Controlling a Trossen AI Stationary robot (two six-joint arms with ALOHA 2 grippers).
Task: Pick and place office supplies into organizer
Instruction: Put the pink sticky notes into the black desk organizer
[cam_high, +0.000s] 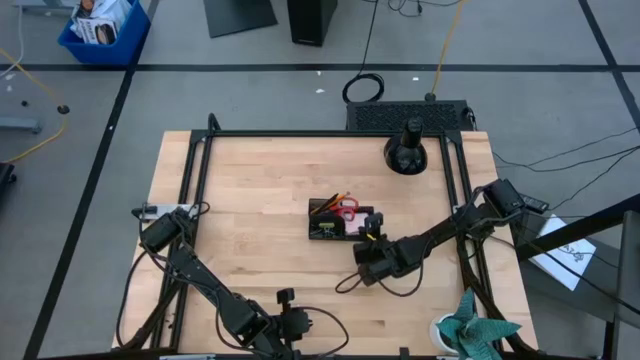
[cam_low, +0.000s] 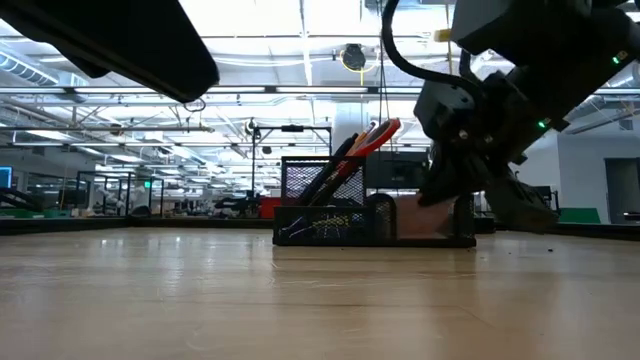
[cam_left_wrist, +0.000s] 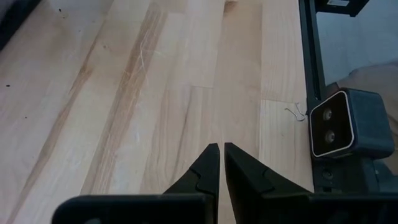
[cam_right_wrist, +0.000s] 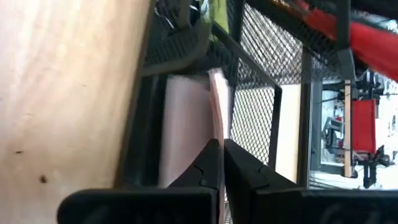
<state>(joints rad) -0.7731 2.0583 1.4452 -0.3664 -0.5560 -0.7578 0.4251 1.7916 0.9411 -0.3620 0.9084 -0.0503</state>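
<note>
Black mesh organizer (cam_high: 334, 221) — red-handled scissors (cam_high: 347, 208) upright; pink pad (cam_right_wrist: 186, 127) inside.

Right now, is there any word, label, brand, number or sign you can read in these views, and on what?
None can be read.
Blue bin on the floor: printed papers inside, too small to read.
White sheet right of the table: dark marks, blurred.
Organizer, its supplies, both arms: no lettering shows.

Closed left end effector (cam_left_wrist: 221, 163) above table (cam_left_wrist: 124, 93)
</note>
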